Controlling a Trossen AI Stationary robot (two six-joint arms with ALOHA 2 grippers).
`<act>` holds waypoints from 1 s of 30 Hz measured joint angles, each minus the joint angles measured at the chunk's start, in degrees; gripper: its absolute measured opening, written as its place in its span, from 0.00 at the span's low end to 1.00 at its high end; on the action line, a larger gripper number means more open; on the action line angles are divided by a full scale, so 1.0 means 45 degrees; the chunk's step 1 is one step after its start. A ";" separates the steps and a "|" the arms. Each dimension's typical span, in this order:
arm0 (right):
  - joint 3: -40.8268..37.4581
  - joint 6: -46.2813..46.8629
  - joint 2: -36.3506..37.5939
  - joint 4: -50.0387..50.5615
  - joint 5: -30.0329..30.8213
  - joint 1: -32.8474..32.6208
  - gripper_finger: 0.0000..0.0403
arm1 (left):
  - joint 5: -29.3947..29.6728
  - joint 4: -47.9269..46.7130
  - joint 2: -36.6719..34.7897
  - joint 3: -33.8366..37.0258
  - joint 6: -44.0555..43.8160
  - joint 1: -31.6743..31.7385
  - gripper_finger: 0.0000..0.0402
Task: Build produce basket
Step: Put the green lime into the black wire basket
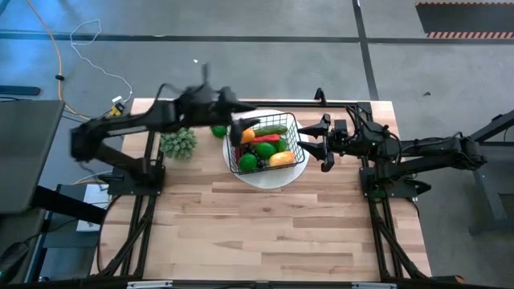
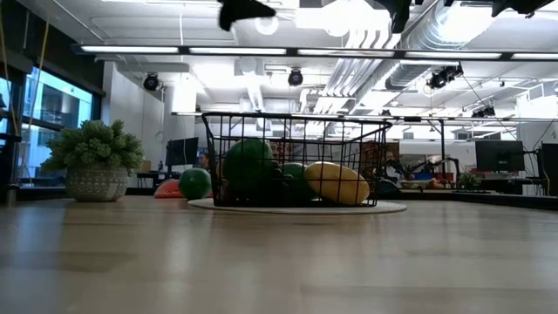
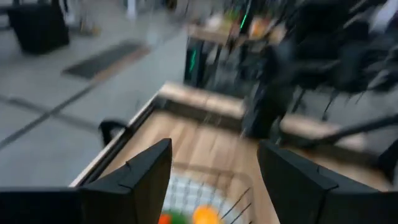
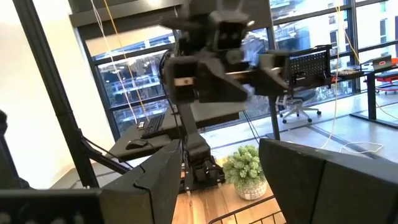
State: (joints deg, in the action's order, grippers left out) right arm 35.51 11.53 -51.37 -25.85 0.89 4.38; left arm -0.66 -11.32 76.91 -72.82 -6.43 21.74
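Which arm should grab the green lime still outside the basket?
Left, probably. The lime lies on the table beside the basket's left side, right under the left gripper, whose fingers are open. The right gripper waits across the basket.

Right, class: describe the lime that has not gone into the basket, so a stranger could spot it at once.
Start at the black wire basket standing on the round white plate near the table's far edge. Between it and the small potted plant lies a green lime on the bare wood. Unlike most of the other produce, it sits outside the basket and off the plate.
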 joint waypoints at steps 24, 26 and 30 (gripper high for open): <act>0.0000 -0.0320 0.0000 0.0073 0.0000 0.0000 0.49 | 0.0660 1.0341 -0.6578 1.0200 -0.1321 -0.2197 0.56; 0.0000 -0.0284 0.0005 0.0418 -0.0011 0.0000 0.49 | 0.0665 1.0180 -0.6578 1.0200 -0.1368 -0.2196 0.56; 0.0000 -0.0637 0.0005 0.1692 -0.0163 0.0000 0.49 | 0.0680 0.9819 -0.6578 1.0200 -0.1528 -0.2186 0.56</act>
State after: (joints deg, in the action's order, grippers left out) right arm 35.51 8.66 -51.35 -18.23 0.15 4.38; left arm 2.39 32.87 47.31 -26.92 -13.30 11.90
